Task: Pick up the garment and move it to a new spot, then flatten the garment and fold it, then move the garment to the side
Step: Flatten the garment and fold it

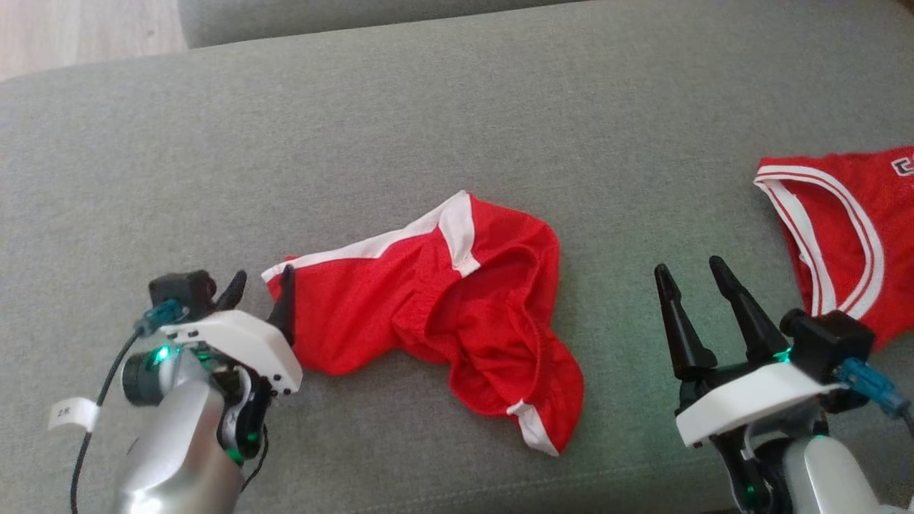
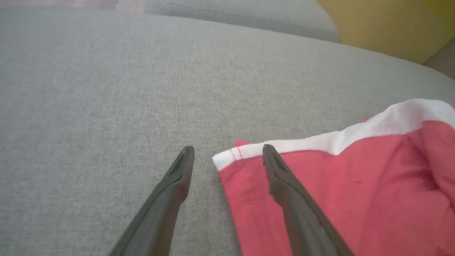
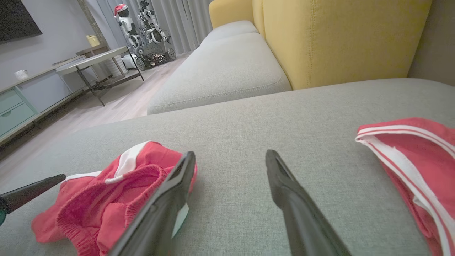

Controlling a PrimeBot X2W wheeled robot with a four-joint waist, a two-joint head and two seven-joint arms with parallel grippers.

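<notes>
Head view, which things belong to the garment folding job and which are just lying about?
In the job:
- red shorts, crumpled
- left gripper, open at the shorts' hem corner
- right gripper, open over the grey sofa cushion

Lying about, most likely:
- red jersey at the right edge
- other grey cushion at the top edge

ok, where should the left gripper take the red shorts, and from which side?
Probably the white-trimmed hem corner at the robot's-left end of the red shorts, coming in low from the left along the cushion. That corner lies flat with a clear edge, and the open left gripper straddles it. The middle is bunched around the waistband, so it is harder to pinch cleanly.
</notes>
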